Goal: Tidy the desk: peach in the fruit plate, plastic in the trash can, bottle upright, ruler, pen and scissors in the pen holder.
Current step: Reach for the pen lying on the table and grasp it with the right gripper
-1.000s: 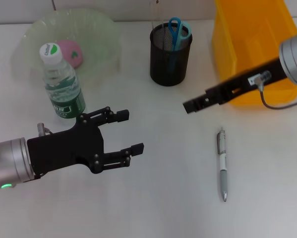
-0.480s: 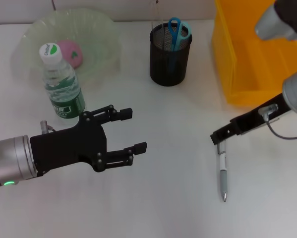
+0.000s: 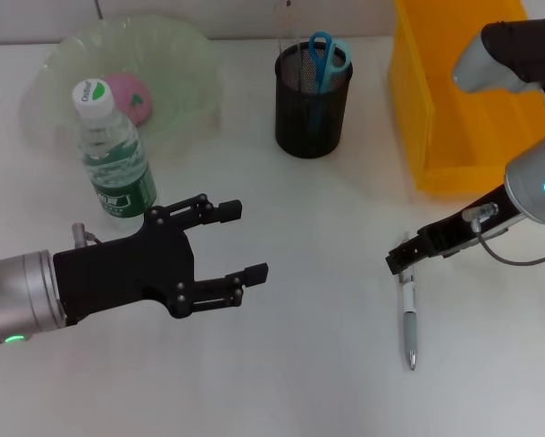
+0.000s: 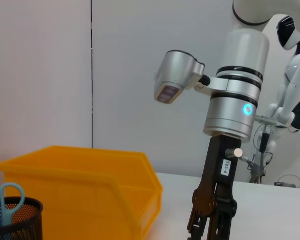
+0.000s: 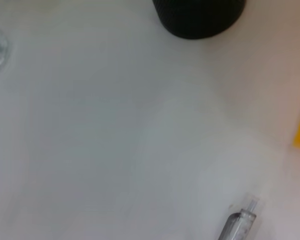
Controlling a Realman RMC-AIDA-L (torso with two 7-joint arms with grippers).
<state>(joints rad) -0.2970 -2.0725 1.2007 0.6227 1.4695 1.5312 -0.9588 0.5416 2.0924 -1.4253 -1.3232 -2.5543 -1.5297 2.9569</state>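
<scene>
Right end effector (image 3: 398,261), finger state indiscernible, poised over far end of pen (image 3: 408,305); advisable: straddle barrel squarely, close gently; left end effector (image 3: 247,241) open, idle.

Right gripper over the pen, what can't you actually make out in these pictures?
- Right gripper: the head view shows it edge-on at the pen's upper end, so finger opening and contact cannot be told; the left wrist view's bottom edge cuts off its fingertips.
- Pen, right wrist view: blurred, mostly cut off by the bottom edge.
- Pen holder: its mesh wall hides everything below the scissors' handles.
- Left gripper: open, hovering apart.
</scene>
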